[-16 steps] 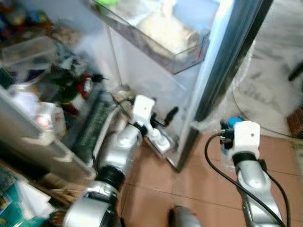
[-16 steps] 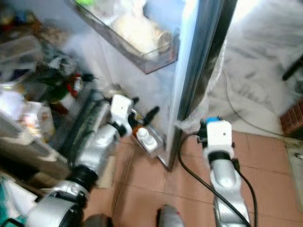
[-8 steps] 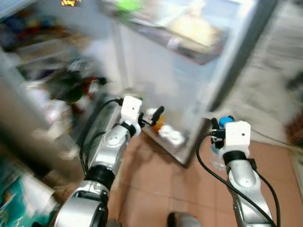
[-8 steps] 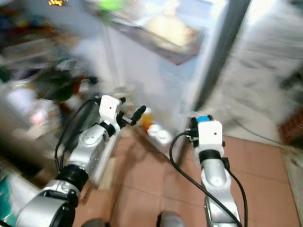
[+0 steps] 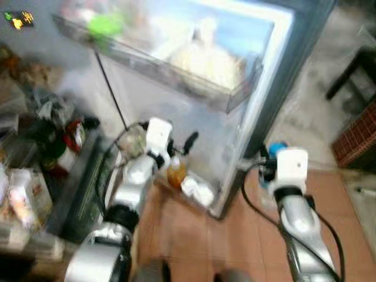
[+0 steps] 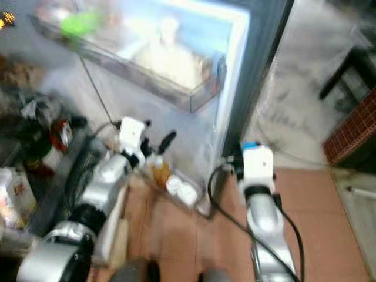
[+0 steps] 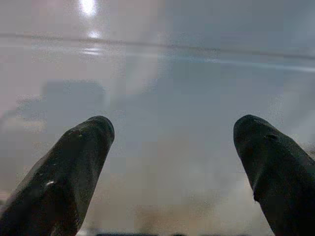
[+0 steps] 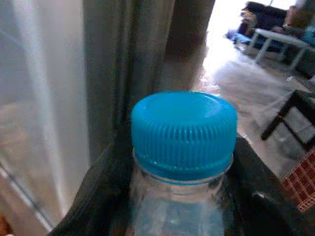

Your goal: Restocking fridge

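Camera had tilted up since the earlier frame. Left gripper (image 7: 170, 162) fingers apart, facing the fridge door (image 5: 235, 117). Right gripper (image 8: 182, 196) clamped on the bottle (image 8: 183, 147), beside the door edge. Risk: bottle clipping that edge.

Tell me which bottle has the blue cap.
The clear bottle held in the right gripper, outside the fridge door. The orange bottle and white-capped ones sit in the bottom door shelf.
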`<state>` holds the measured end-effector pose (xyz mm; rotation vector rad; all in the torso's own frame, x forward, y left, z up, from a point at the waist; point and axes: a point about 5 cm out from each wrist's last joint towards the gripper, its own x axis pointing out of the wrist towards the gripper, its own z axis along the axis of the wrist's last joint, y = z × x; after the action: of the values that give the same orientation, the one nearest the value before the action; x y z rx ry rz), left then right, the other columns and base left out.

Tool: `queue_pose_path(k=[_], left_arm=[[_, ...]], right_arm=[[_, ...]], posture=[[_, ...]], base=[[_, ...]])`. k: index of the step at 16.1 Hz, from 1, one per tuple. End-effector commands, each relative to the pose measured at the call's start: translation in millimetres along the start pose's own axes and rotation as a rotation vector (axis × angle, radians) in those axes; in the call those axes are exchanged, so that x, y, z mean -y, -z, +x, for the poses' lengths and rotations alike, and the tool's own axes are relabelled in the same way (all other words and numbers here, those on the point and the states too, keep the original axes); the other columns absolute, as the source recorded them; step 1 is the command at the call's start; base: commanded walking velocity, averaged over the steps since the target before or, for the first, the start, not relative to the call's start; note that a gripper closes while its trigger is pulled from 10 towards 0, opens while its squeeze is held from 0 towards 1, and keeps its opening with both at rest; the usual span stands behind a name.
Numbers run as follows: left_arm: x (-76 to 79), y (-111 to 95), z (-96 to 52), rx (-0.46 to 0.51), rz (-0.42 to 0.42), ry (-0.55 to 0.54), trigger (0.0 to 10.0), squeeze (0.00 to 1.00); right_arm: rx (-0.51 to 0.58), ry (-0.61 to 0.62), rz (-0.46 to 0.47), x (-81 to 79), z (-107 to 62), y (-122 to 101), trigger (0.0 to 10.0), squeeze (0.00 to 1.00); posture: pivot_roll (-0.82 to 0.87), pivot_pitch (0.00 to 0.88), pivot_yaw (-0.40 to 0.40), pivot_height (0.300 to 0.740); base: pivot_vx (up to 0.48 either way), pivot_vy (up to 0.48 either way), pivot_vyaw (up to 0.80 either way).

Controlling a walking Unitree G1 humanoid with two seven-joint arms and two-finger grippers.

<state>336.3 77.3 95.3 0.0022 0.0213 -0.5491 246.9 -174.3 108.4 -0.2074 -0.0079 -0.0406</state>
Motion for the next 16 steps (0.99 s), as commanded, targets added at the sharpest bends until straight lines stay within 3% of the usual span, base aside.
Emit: queue_pose_path(k=[1,12,16], left_arm=[[12.7,-2.9,6.3,0.009,0.002,0.042,10.0,0.00],[9.2,-2.1,7.6,-0.007,0.021,0.018,10.0,0.00],[-4.7,-0.1,2.4,-0.025,0.082,-0.109,10.0,0.00]], right_arm=[[0.000,0.045,-0.023,11.6,0.5,-0.9,10.0,0.00],[0.003,0.034,-0.018,10.1,1.2,-0.6,10.0,0.00],[0.005,0.036,-0.024,10.0,0.8,-1.4,10.0,0.00]], posture=[[-0.06,0.084,0.019,0.740],[-0.06,0.080,0.018,0.740],[-0.06,0.079,0.019,0.740]], base=[[0.435,0.000,0.00],[0.436,0.000,0.00],[0.000,0.000,0.00]])
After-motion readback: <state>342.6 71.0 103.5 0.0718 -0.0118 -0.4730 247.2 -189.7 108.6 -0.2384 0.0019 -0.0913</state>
